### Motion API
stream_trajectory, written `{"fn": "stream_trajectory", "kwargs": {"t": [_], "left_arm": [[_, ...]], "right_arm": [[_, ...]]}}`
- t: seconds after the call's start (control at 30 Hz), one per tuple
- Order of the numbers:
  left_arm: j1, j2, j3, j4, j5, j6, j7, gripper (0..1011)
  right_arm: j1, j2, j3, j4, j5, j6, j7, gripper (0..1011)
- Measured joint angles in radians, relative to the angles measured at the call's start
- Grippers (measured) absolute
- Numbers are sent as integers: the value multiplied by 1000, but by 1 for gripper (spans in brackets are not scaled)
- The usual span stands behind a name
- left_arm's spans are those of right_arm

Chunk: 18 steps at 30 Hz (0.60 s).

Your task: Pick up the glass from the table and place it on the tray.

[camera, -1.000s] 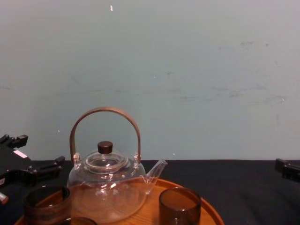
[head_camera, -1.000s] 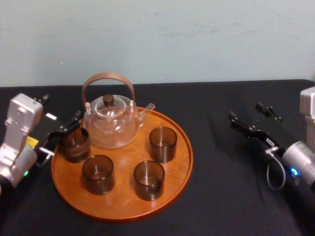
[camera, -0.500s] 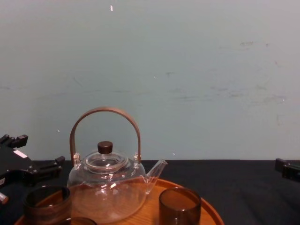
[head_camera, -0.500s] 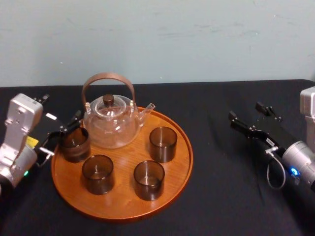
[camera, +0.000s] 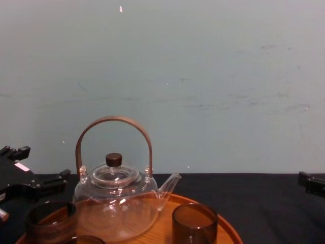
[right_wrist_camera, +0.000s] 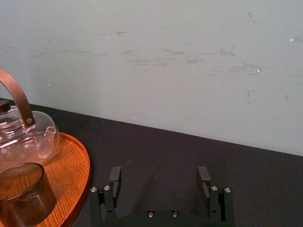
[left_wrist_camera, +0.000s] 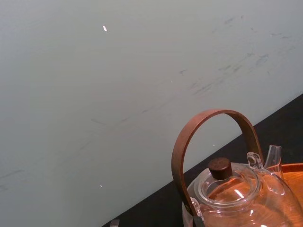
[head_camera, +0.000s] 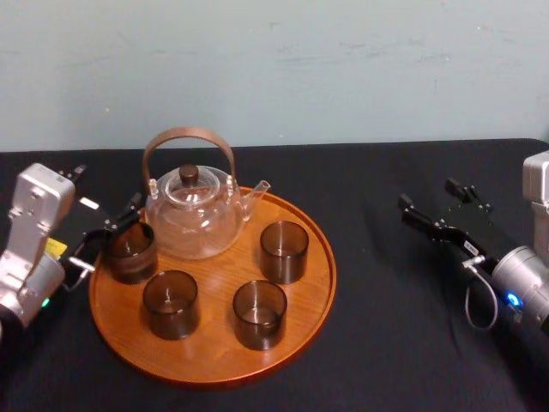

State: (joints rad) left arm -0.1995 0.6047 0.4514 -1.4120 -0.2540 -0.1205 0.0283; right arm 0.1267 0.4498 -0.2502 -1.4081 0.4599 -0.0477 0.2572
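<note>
Okay, glass (head_camera: 131, 250) is on tray (head_camera: 214, 348), left tool (head_camera: 116, 221) at it; its clamp is open. Right tool (right_wrist_camera: 159, 175) parked, spread apart.

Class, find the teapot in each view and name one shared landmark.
Head view: teapot at the tray's back left.
Chest view: lower left, side on.
Left wrist view: close up, before the wall.
Right wrist view: cut off at the picture's edge.
Shared landmark: its arched wooden handle.

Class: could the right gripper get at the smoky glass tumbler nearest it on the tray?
Probably yes: only black tablecloth and the orange-brown wooden tray's rim lie between the open right gripper and that tumbler.
</note>
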Motion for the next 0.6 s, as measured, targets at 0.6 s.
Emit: {"fn": "stream_trajectory", "kwargs": {"t": [0.6], "left_arm": [[0,0,0,0,0,0,0,1001]], "right_arm": [[0,0,0,0,0,0,0,1002]]}}
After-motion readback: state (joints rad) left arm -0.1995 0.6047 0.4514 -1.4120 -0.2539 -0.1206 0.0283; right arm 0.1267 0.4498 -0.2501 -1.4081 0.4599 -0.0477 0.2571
